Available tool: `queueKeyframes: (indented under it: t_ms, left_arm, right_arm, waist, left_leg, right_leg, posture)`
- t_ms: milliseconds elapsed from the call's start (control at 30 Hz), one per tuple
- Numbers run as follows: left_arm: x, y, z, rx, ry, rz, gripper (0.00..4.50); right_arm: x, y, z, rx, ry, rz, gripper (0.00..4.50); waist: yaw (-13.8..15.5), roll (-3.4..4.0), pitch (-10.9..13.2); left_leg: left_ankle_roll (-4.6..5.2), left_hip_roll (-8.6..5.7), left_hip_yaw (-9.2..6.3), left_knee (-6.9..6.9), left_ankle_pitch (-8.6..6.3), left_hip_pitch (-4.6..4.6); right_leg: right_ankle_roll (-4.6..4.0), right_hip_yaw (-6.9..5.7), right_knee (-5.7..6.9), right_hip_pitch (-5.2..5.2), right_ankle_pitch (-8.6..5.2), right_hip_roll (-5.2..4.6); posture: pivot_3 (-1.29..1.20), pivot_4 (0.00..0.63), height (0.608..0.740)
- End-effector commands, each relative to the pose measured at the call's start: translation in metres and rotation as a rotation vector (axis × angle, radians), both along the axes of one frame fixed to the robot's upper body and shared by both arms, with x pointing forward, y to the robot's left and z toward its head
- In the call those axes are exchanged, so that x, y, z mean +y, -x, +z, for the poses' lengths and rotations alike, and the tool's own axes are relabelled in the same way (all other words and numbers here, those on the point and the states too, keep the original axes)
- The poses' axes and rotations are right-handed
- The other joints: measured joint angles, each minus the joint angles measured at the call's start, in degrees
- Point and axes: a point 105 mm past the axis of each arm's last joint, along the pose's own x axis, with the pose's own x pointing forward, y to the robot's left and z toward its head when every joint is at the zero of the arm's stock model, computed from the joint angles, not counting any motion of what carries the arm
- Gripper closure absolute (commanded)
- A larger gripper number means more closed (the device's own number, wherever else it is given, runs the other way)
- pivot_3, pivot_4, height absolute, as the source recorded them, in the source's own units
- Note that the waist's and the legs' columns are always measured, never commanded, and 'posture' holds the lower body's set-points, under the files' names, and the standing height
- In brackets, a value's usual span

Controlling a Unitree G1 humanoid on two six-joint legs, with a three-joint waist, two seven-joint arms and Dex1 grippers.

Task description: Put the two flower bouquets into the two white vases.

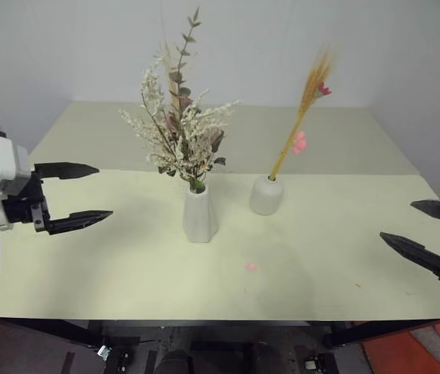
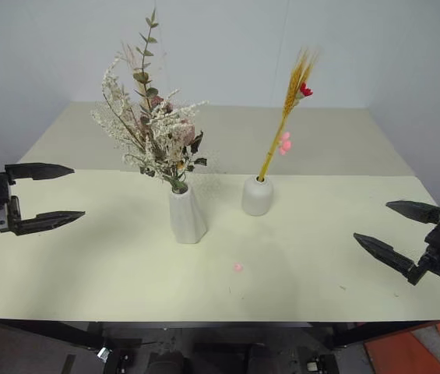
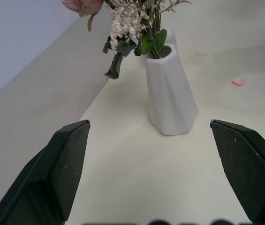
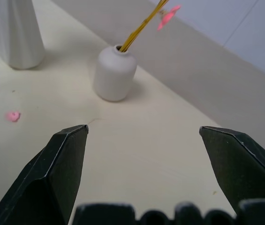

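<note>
The bushy dried bouquet (image 1: 177, 125) with a pink rose stands in the taller faceted white vase (image 1: 200, 214) near the table's middle. To its right, the thin yellow stalk (image 1: 301, 117) with pink-red blossoms leans out of the shorter rounded white vase (image 1: 267, 195). My left gripper (image 1: 87, 193) hovers open and empty at the table's left side, well apart from the tall vase (image 3: 170, 93). At the right edge my right gripper (image 1: 416, 224) is open and empty too, facing the round vase (image 4: 115, 72) from a distance.
A small pink petal (image 1: 251, 266) lies on the pale yellow table (image 1: 110, 265) in front of the vases. A grey wall stands behind the table, and the table's front edge runs well in front of the grippers.
</note>
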Motion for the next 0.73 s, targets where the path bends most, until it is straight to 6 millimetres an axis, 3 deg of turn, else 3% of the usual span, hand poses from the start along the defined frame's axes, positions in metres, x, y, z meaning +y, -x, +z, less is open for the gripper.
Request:
queueKeyframes:
  t_ms: [33,267,500,733]
  left_arm:
    - [0.003,0.003,0.016,-0.053,-0.021,0.026,0.03]
    - [0.015,0.005,0.012,-0.026,-0.043,0.074,0.03]
    - [0.009,0.004,0.016,-0.026,0.012,0.052,0.03]
    - [0.002,0.016,0.009,0.015,0.022,0.049,0.03]
  right_arm:
    - [0.0,0.001,0.006,-0.03,-0.008,0.0,0.0]
    - [0.0,-0.005,-0.013,0.033,0.032,-0.01,0.0]
    - [-0.004,-0.005,-0.006,0.035,0.005,-0.03,0.0]
    - [0.008,-0.012,0.003,0.022,-0.031,0.067,0.0]
  waist:
    - [-0.02,0.0,0.0]
    - [-0.33,0.01,0.0]
    - [-0.32,0.02,0.01]
    - [-0.55,0.02,0.01]
  left_leg:
    - [0.0,0.0,0.0,0.0,0.0,0.0]
    - [0.0,0.01,0.01,-0.01,0.0,0.02]
    - [0.0,0.0,0.01,0.0,0.0,0.01]
    - [0.0,0.04,0.03,-0.06,0.0,0.05]
  right_leg:
    - [0.0,0.0,0.0,0.0,0.0,0.0]
    - [0.01,0.0,0.0,0.0,-0.01,0.01]
    - [0.0,0.01,0.01,-0.02,-0.01,0.0]
    - [-0.06,0.02,0.01,-0.03,0.01,0.04]
  posture:
    - [0.0,0.15,0.74]
    - [0.0,0.15,0.74]
    - [0.0,0.15,0.74]
    - [0.0,0.15,0.74]
